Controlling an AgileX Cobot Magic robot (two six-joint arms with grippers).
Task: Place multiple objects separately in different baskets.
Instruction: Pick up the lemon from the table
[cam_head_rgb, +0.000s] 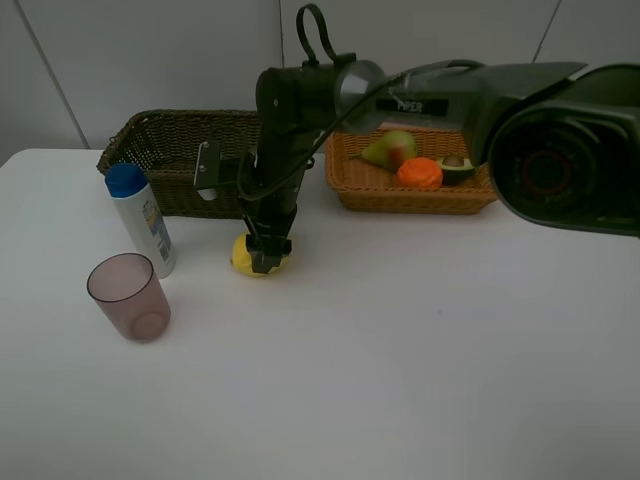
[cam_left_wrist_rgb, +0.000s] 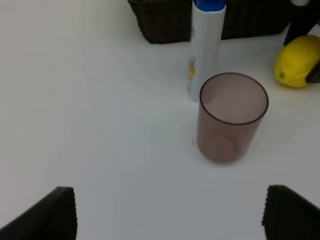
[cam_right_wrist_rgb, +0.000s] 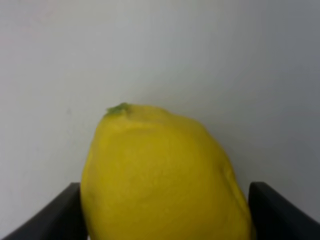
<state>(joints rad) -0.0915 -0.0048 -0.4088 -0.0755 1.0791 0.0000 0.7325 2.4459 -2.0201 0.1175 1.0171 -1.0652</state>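
On the table in front of the dark basket (cam_head_rgb: 165, 150) rests the yellow lemon (cam_head_rgb: 250, 255) (cam_right_wrist_rgb: 160, 175). My right gripper (cam_head_rgb: 265, 250) (cam_right_wrist_rgb: 165, 215) reaches straight down over it, its two fingers pressed against the lemon's sides. The translucent pinkish cup (cam_head_rgb: 128, 295) (cam_left_wrist_rgb: 231, 117) stands upright at the left, with the white blue-capped bottle (cam_head_rgb: 140, 220) (cam_left_wrist_rgb: 206, 50) just behind it. My left gripper (cam_left_wrist_rgb: 170, 215) is open over bare table short of the cup, holding nothing. The light orange-tan basket (cam_head_rgb: 400, 195) holds a pear (cam_head_rgb: 392, 150), an orange (cam_head_rgb: 420, 172) and an avocado half (cam_head_rgb: 457, 168).
The right arm (cam_head_rgb: 450, 100) stretches across from the right, over the light basket. The lemon (cam_left_wrist_rgb: 297, 62) lies close to the right of the cup and bottle. White table surface (cam_head_rgb: 400, 350) spreads over the front and right.
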